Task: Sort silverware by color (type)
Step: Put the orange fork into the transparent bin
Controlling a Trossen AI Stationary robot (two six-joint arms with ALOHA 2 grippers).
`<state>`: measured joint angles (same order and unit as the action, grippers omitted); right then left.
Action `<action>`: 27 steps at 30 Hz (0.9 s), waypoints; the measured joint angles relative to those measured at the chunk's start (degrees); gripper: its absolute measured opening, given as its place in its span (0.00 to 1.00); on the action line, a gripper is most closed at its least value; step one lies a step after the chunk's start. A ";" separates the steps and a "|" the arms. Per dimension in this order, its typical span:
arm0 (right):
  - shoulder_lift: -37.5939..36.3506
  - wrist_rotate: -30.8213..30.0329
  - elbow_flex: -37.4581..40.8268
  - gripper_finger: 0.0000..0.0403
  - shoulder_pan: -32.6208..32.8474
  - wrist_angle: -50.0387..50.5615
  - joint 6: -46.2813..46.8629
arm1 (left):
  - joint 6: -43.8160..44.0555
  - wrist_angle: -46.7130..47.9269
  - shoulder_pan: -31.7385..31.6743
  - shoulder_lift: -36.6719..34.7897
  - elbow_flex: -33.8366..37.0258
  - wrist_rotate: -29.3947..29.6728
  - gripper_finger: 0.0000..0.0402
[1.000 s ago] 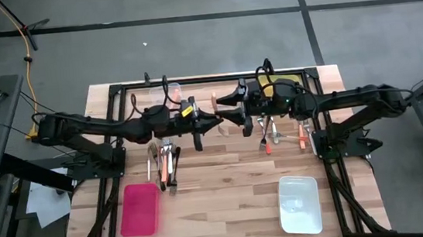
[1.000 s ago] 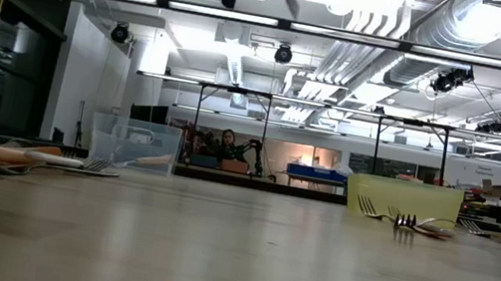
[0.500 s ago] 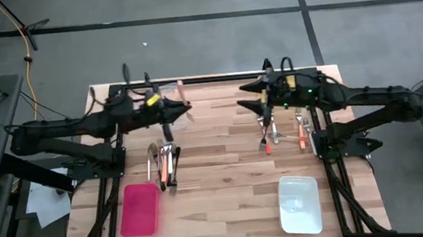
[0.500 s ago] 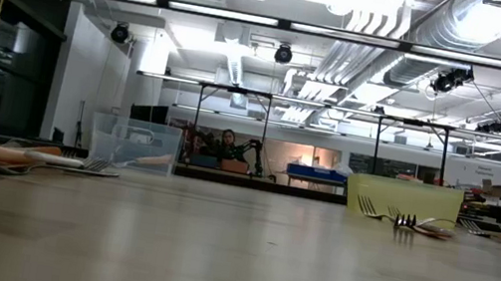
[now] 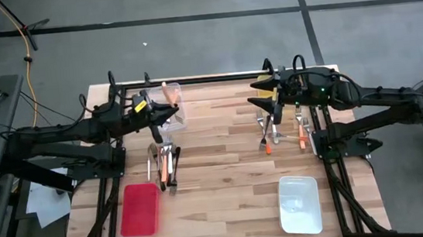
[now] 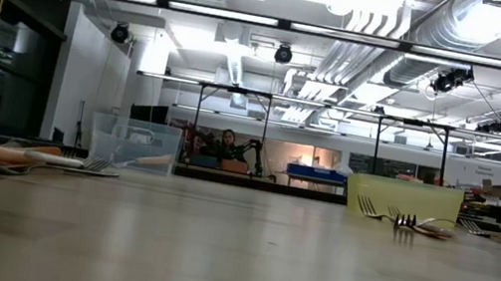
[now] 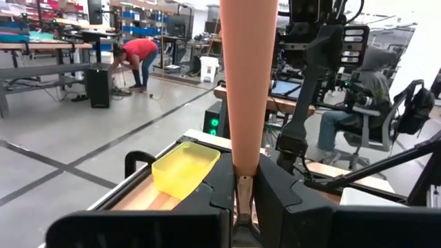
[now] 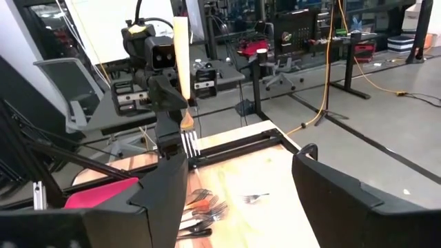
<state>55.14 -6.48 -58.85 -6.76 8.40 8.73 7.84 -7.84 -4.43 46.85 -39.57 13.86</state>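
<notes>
An orange-handled fork (image 7: 248, 83) is clamped between the shut fingers of the left tool (image 5: 166, 115), held above the clear bin (image 5: 177, 105). The right tool (image 5: 275, 106) is spread, empty, over the right silverware cluster (image 5: 284, 133). Another cluster (image 5: 163, 160) lies unsorted on the counter (image 5: 224, 172); most sorting appears left.

Pale wooden counter (image 5: 224, 172) with visible plank grain, glossy red plastic bin (image 5: 139, 209), translucent white bin (image 5: 298, 203), and a matt peach-handled fork (image 7: 248, 83) with metal tines.

One camera looks straight down on the whole table (image 5: 224, 164). One sits low, looking across it. Each wrist camera faces the other arm.
</notes>
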 joint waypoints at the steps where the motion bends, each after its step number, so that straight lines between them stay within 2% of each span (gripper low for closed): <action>1: 0.06 0.00 0.00 0.61 0.00 0.02 0.02 | 0.00 0.02 0.00 0.00 0.00 0.21 0.04; 8: 0.27 0.00 0.00 0.61 0.00 0.00 0.20 | 2.53 0.78 -2.54 1.61 0.00 2.38 0.05; 11: 0.27 -0.09 0.00 0.61 0.00 0.00 0.20 | 3.44 2.31 -7.37 3.01 -0.84 3.39 0.04; 15: 0.27 -1.29 0.00 0.61 0.00 0.00 0.29 | 8.80 13.13 -16.61 5.85 -4.86 3.30 0.04; 18: 0.27 -2.32 0.00 0.61 0.00 0.00 0.25 | 12.27 22.65 -23.55 9.38 -7.16 0.24 0.04; 21: 0.27 -2.47 0.00 0.61 0.00 0.00 0.24 | 12.55 27.46 -28.58 13.49 -7.54 -3.88 0.04; 24: 0.27 -2.47 0.00 0.61 0.00 0.02 0.24 | 12.57 31.62 -31.18 18.72 -7.52 -5.32 0.04; 27: 0.27 -2.47 0.00 0.61 0.00 0.02 0.28 | 12.57 31.95 -32.54 24.03 -7.52 -5.86 0.04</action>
<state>55.42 -8.95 -58.85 -6.76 8.43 9.01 20.40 24.11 -36.97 70.88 -47.09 8.00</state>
